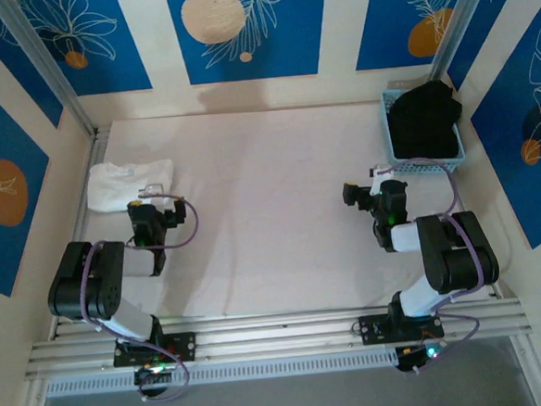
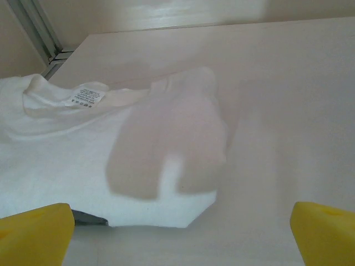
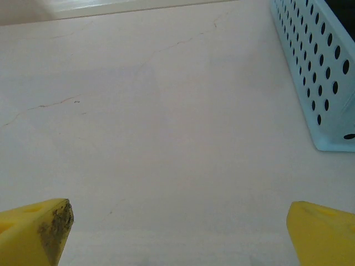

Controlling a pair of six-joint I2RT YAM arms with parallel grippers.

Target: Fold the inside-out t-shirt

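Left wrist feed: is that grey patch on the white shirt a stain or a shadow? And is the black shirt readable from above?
Left wrist: soft-edged, two-pronged grey on the white t-shirt, likely a shadow of the left gripper. Top external: the black t-shirt in the basket is one dark mass, folds unreadable.

Table (image 1: 272,221) middle free; white t-shirt (image 1: 121,184) blocks ahead of left tool (image 1: 157,209); basket (image 1: 426,163) stands beyond right tool (image 1: 363,193).
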